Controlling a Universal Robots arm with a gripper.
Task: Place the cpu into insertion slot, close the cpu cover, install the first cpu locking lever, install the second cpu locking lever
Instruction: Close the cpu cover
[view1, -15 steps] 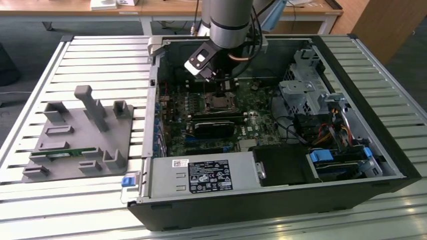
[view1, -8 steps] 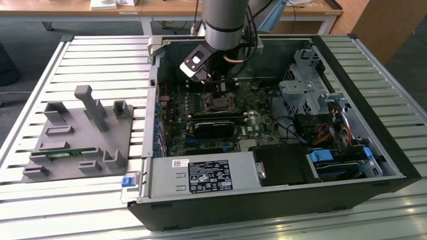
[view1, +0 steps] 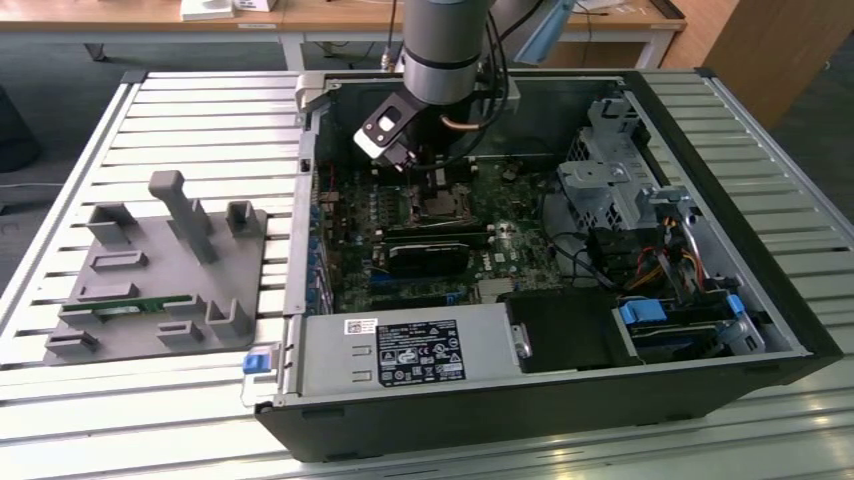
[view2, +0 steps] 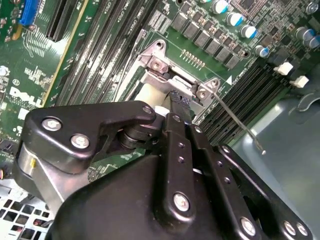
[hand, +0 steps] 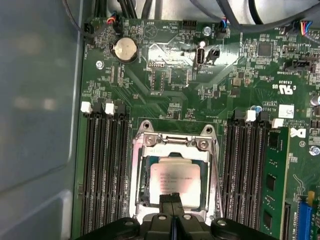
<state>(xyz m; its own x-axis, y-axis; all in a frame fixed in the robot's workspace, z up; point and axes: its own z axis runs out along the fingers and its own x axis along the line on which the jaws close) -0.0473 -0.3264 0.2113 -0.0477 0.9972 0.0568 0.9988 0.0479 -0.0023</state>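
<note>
From high up and off the arm, we look down on the whole open computer case (view1: 667, 330) on the slatted surface (view1: 200, 130). Both wrist views sit close over its motherboard (hand: 165, 75) (view2: 200, 20). The first faces straight down, the second slants past the jaws, and both share the cpu cover (hand: 172, 145) (view2: 160, 75).

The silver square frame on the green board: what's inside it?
The cpu, its dull metal top showing through the cpu cover's window in the first wrist view. The gripper hides one edge of it, and whatever lies beneath the chip is covered.
</note>
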